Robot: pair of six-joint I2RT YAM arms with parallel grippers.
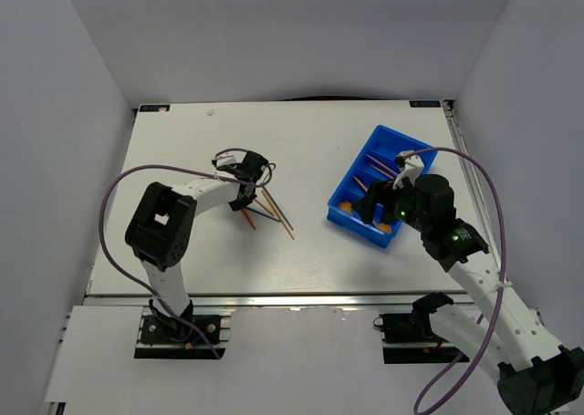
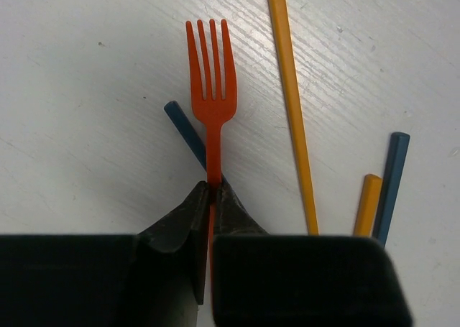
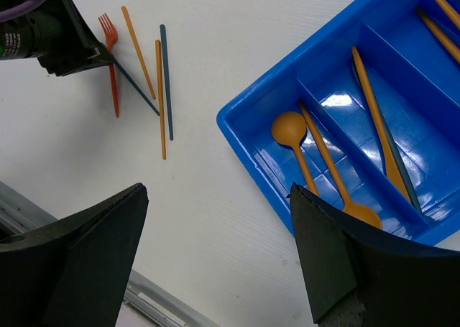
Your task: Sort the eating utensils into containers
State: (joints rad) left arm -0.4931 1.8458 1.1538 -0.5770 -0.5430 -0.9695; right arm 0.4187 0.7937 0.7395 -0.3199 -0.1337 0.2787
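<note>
My left gripper (image 2: 210,192) is shut on the handle of a red-orange fork (image 2: 210,90), low over the table; the fork crosses a dark blue stick (image 2: 184,131). Beside it lie a long orange stick (image 2: 291,104), a shorter orange stick (image 2: 368,201) and another dark blue stick (image 2: 392,180). In the top view this gripper (image 1: 246,196) is at the table's left-middle. The blue tray (image 1: 359,167) sits at the right; its compartments hold orange spoons (image 3: 291,129) and orange and dark sticks (image 3: 374,104). My right gripper (image 3: 215,190) is open and empty above the tray's near-left corner (image 3: 251,162).
The loose sticks fan out on the white table (image 1: 310,251) right of my left gripper. Grey walls enclose the table on three sides. A metal rail (image 3: 154,305) runs along the near edge. Purple cables loop off both arms.
</note>
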